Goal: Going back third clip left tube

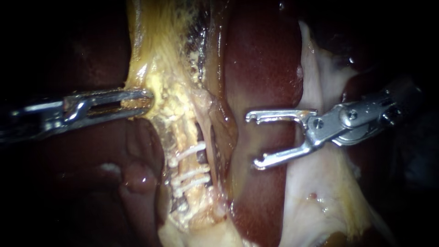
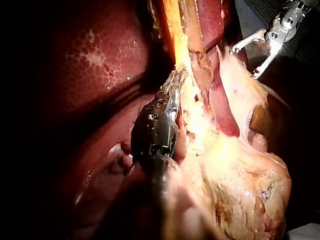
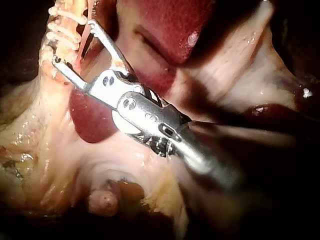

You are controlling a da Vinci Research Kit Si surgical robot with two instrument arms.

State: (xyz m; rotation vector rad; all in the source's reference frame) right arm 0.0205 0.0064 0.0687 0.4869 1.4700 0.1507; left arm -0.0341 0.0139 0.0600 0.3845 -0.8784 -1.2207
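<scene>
On the left tube (image 1: pixel 176 137), low in the endoscope view, three white clips (image 1: pixel 191 173) sit across it, stacked close together. My right instrument (image 1: pixel 252 140) stands beside them over the dark red liver (image 1: pixel 260 59). Its jaws are spread wide and hold nothing, and neither tip touches a clip or the tube. My left instrument (image 1: pixel 145 98) comes in above the clips, its jaws closed on the edge of the yellow tissue (image 1: pixel 161 87) that runs down toward the tube. Pale tissue (image 1: pixel 320 192) lies beneath my right instrument's shaft.
</scene>
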